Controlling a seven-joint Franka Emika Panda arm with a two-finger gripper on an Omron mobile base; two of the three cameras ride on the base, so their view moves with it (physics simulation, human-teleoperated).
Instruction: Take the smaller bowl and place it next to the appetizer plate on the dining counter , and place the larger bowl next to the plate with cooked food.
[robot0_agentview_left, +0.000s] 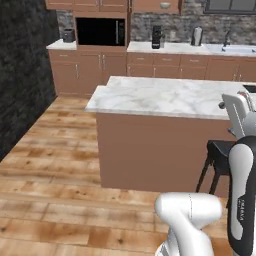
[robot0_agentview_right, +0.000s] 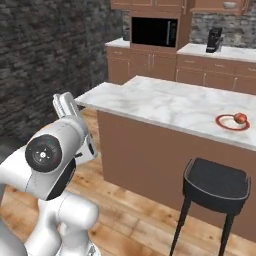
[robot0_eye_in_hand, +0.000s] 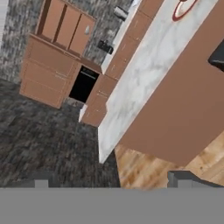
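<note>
1. Driving closer is, I judge, the main hazard: the dining counter (robot0_agentview_left: 165, 95) crosses the middle of the left base view and runs from the centre to the right edge of the right base view. The base or the raised arm could strike its brown panelled side. One counter of this kind.
2. Swinging low could catch the black stool (robot0_agentview_right: 216, 185), which stands against the counter's panelling at the lower right of the right base view. A knock from the arm might tip it. One stool.
3. Reaching in carelessly could shove the appetizer plate (robot0_agentview_right: 232, 121), which lies on the marble near the right edge of the right base view. It also shows at the top of the hand view, towards the right. A bowl set down too close might roll its red round food item off. One plate, one food item.
4. Closing on air is the smallest risk: the gripper (robot0_eye_in_hand: 108, 183) stands wide apart with nothing between its tips. It looks along the counter, well apart from the plate. I cannot tell where the smaller bowl or the larger bowl stands, so neither is fetched yet. One gripper, two tips.
</note>
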